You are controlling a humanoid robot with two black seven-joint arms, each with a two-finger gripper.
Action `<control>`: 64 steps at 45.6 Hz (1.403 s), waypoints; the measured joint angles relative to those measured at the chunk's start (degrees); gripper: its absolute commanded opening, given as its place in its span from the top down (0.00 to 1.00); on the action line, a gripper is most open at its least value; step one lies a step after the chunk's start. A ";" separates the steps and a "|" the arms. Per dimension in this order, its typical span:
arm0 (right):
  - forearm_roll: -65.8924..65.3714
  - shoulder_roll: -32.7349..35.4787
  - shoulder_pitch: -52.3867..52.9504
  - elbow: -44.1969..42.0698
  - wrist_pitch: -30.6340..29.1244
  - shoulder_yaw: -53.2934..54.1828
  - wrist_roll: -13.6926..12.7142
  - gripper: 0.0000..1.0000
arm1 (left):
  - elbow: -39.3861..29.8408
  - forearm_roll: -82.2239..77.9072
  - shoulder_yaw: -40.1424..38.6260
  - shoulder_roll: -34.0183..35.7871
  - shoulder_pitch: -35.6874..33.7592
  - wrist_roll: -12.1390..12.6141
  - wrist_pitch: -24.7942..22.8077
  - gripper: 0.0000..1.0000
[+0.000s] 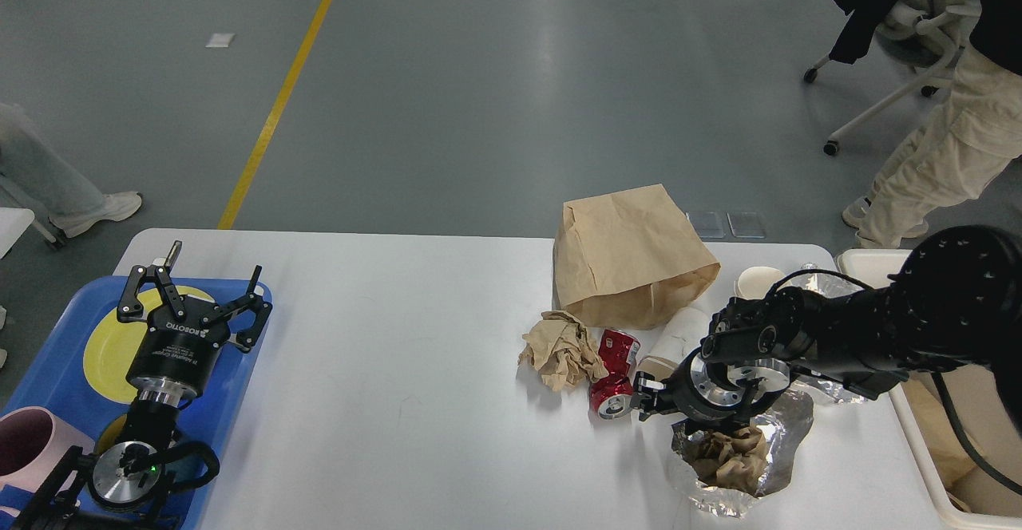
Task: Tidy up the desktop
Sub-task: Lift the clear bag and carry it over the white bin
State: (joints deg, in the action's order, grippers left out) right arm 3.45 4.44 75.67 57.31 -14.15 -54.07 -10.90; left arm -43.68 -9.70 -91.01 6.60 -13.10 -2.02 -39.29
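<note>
The white desktop [399, 370] carries litter on its right half. A crushed red can [613, 372] lies between a crumpled brown paper ball [559, 350] and a white paper cup on its side [677, 337]. My right gripper [645, 399] is low over the table, right next to the can's near right end. Its fingers are dark and seen end-on, so I cannot tell how they stand. My left gripper [192, 294] is open and empty above the blue tray [48, 358].
A brown paper bag [631, 259] stands behind the can. Foil holding crumpled paper [738, 454] lies under my right wrist, with more foil [834, 390] and a second cup [758, 281] nearby. A cream bin [926, 466] stands at the right edge. The tray holds a yellow plate [108, 346] and a pink mug [28, 442].
</note>
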 measured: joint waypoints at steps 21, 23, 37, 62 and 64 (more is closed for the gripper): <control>-0.20 -0.22 0.02 1.13 2.73 -0.69 -0.14 1.00 | 0.00 -0.02 -0.02 0.02 0.00 0.00 0.00 0.04; -0.28 -0.22 0.02 1.29 2.52 -0.78 -0.26 1.00 | 0.00 -0.02 -0.02 0.01 0.00 0.00 0.00 0.03; -0.55 0.25 0.01 2.39 2.20 -1.58 -1.09 1.00 | 0.00 -0.02 -0.02 -0.01 0.00 0.00 0.00 0.03; 1.66 9.74 32.19 31.82 -4.18 -12.74 -1.67 1.00 | 0.00 -0.02 -0.02 -0.01 0.00 0.05 0.00 0.03; 2.38 10.06 37.30 34.34 -6.37 -14.75 -1.66 1.00 | 0.00 -0.02 -0.02 -0.01 0.00 0.08 0.00 0.03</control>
State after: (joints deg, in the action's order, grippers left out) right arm 5.83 14.51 112.97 91.65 -20.53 -68.82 -12.56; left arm -43.68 -9.72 -91.03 6.59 -13.10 -1.94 -39.29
